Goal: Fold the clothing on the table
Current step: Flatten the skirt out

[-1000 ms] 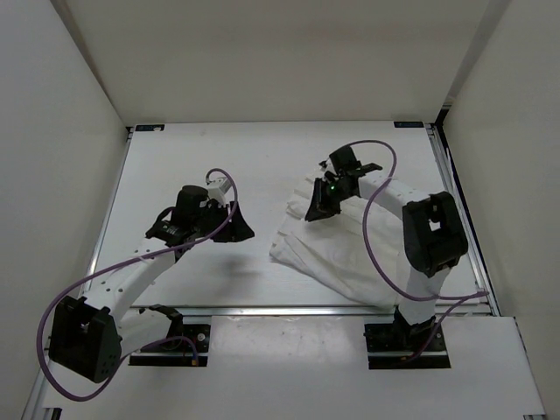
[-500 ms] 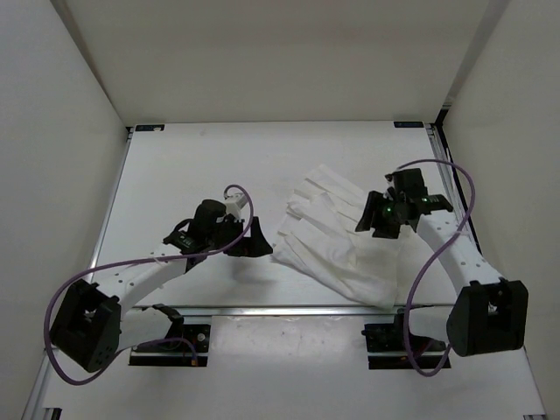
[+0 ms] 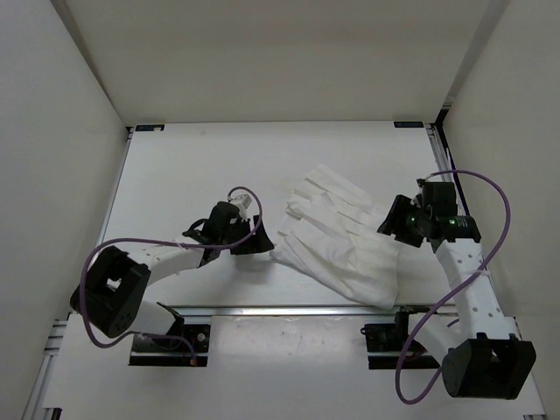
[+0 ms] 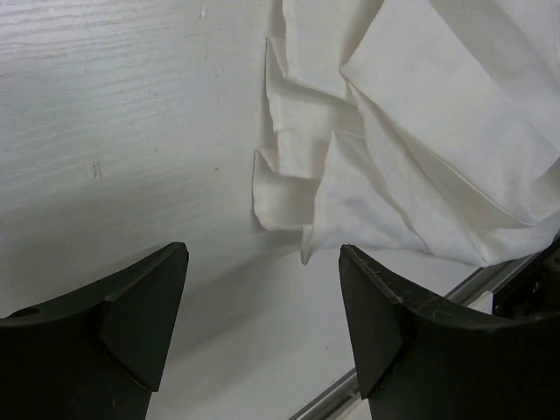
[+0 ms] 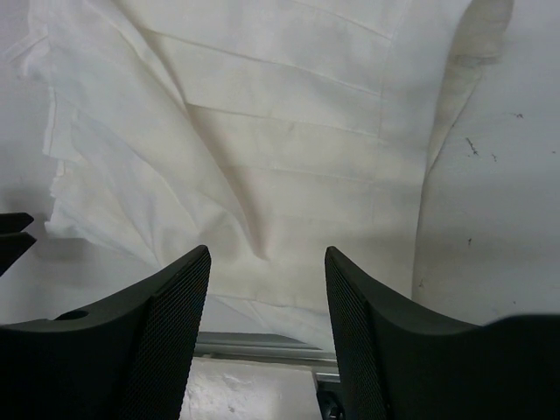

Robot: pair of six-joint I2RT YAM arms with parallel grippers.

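Clothing [image 3: 341,245] lies creased on the right half of the table [image 3: 201,166], reaching the near edge. My left gripper [image 4: 262,254] stands wide and empty just beside its left edge. My right gripper [image 5: 267,254] hangs parted and empty over its right side.

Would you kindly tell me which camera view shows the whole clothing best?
The top external view: the clothing lies on the table with almost its whole outline visible. The left wrist view shows only one crumpled edge; the right wrist view shows its creased layers, cropped at the top.
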